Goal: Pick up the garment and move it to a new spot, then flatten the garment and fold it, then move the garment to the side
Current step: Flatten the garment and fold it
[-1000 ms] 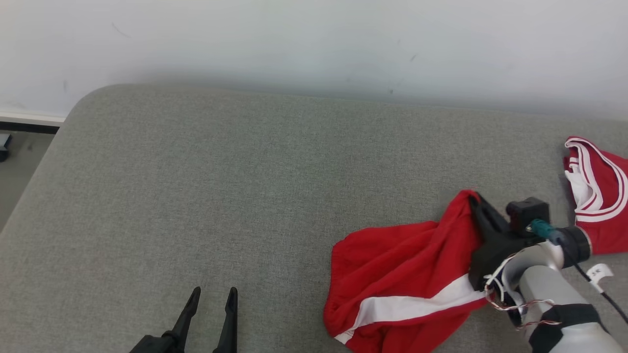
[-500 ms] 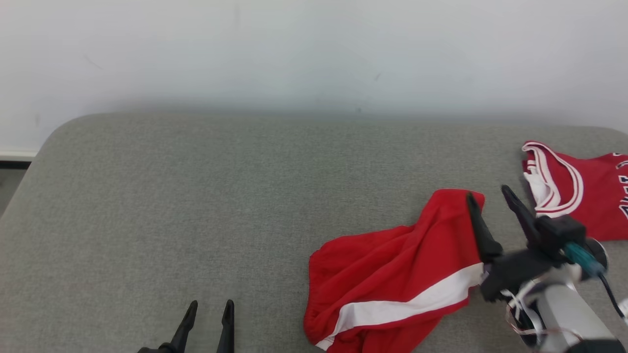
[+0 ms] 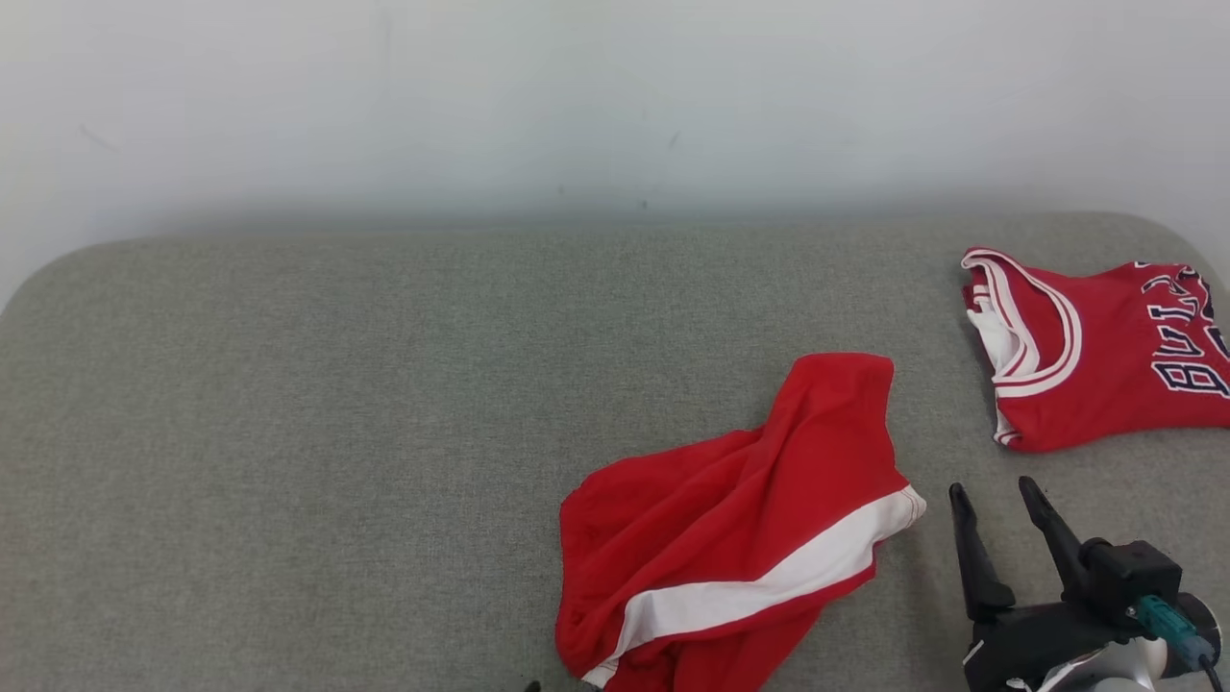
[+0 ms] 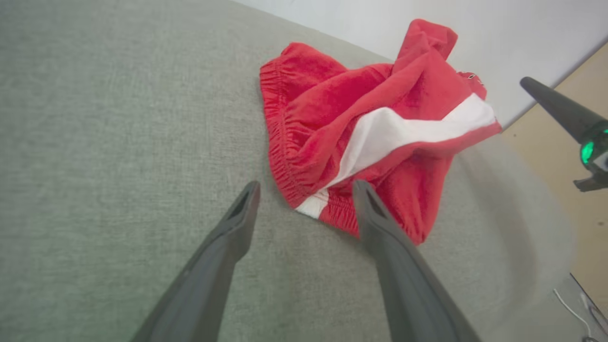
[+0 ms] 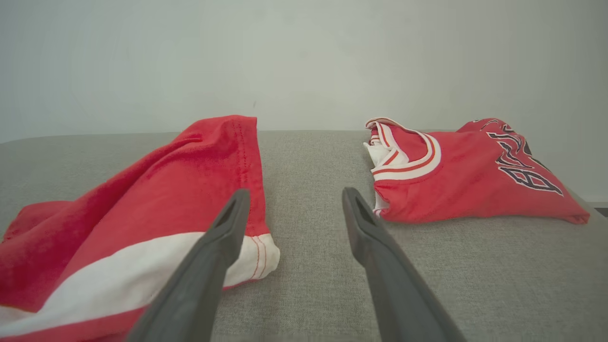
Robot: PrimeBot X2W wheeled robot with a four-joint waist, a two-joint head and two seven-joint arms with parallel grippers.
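While the shorts (image 3: 740, 538) lie crumpled near the bed's (image 3: 288, 404) front edge, right of middle, both tools gape empty: the right tool (image 3: 990, 487) beside the hem, the left tool (image 4: 305, 185) over the waistband. Flattening likely wants opposite corners pinched and drawn apart, clear of the jersey (image 3: 1086, 356).
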